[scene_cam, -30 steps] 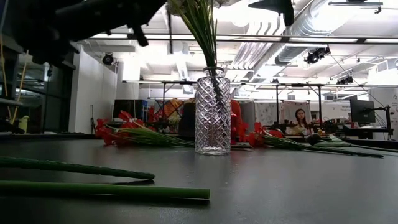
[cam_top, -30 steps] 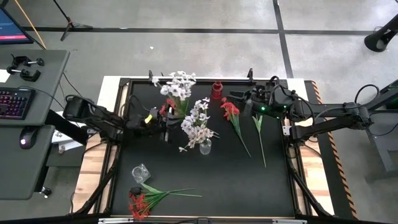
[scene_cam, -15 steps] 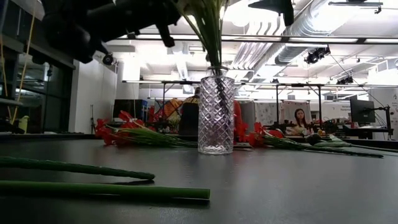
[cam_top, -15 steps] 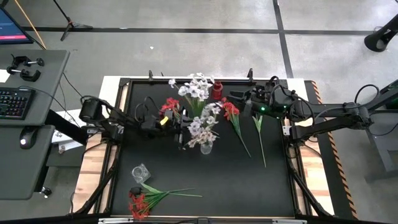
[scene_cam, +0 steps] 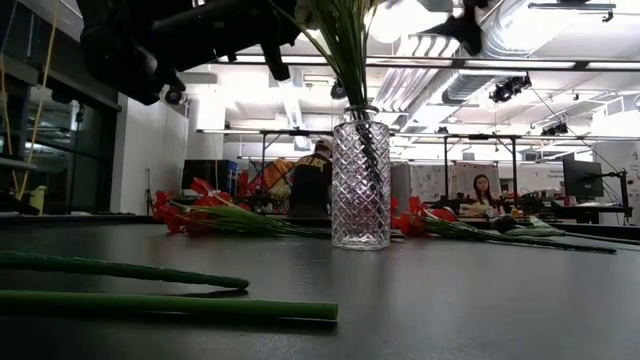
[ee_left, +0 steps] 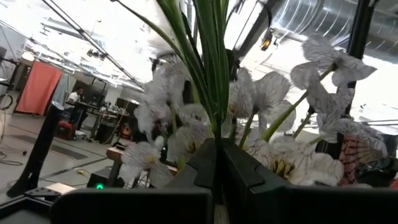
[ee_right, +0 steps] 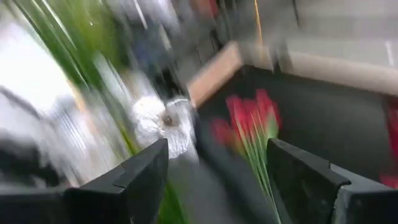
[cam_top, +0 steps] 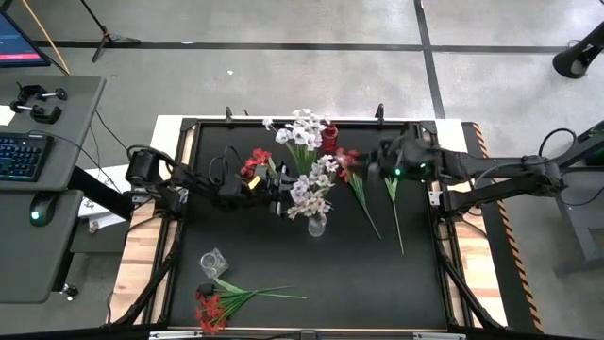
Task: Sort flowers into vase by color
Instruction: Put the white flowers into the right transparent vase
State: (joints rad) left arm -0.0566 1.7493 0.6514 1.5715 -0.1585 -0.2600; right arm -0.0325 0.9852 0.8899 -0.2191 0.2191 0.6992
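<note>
White flowers (cam_top: 302,128) clamped by left gripper (cam_top: 281,196), stems entering glass vase (cam_top: 316,225) at table centre. Right gripper (ee_right: 217,180) wide open, empty, near red flowers (cam_top: 351,168) at two o'clock. Next, probably: lower, release.

Vase (cam_top: 315,225) mid-table, flower stems in it. Second vase (cam_top: 213,262) lies near front left; loose flower bunch (cam_top: 219,300) just beside it. Two stems (cam_top: 377,203) lie right of centre.

White flowers (cam_top: 304,127) in a clear diamond-patterned vase (scene_cam: 360,181); black table (cam_top: 359,264).
</note>
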